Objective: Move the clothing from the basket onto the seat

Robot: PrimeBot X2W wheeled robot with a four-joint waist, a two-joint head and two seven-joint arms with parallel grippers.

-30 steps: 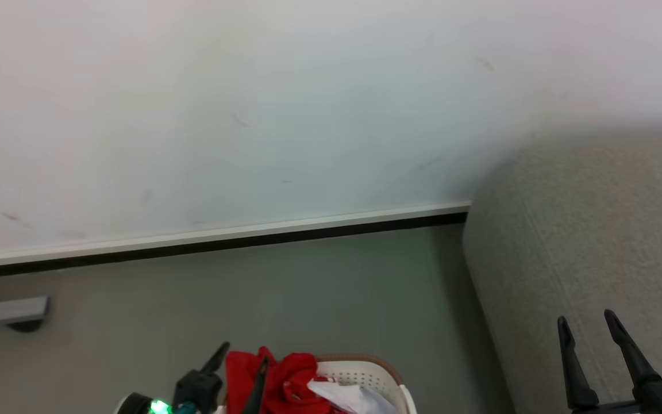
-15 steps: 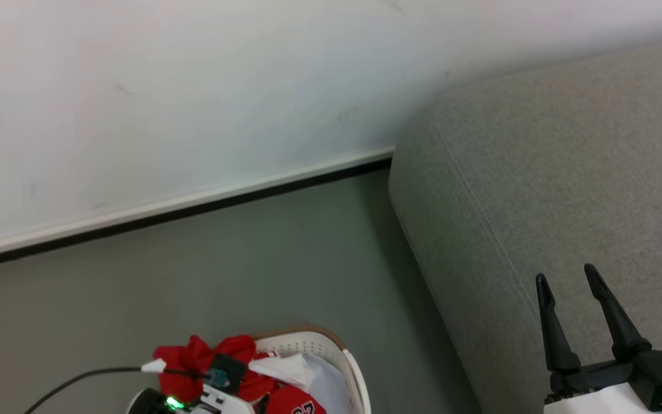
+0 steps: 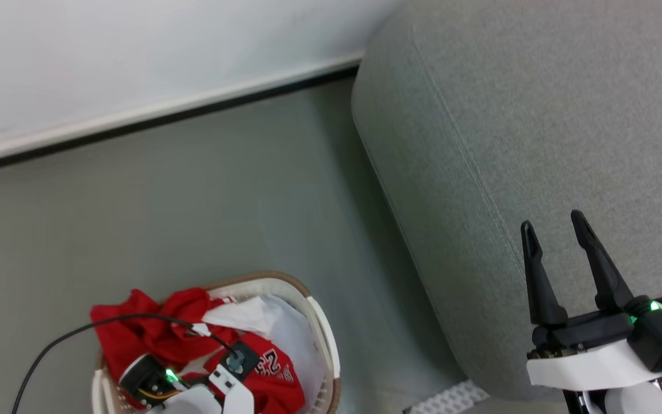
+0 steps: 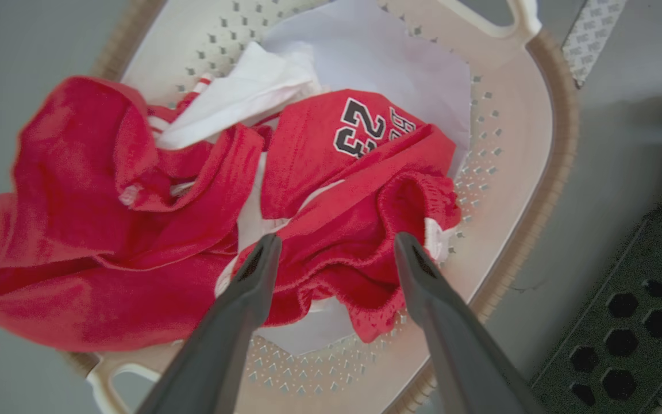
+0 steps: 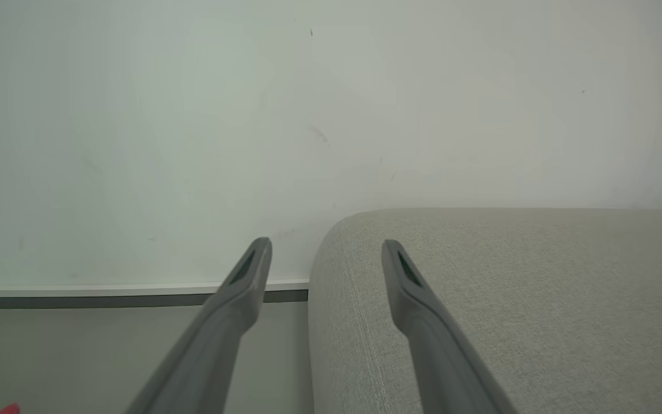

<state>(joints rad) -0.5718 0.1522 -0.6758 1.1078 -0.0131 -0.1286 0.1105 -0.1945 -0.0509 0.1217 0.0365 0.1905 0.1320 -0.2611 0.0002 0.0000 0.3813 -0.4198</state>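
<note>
Left gripper [image 4: 335, 241] hangs spread and empty over the clothing [image 4: 319, 132]: red pieces, at least two, one numbered 23, plus one white, heaped in the one basket [image 3: 276, 282], lower left. Right gripper [image 3: 552, 221], also spread and empty, is over the one seat [image 3: 509, 86], right.

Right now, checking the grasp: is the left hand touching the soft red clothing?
Cannot tell. Left wrist view: open left hand straddles a fold of soft red clothing; depth unclear.
</note>
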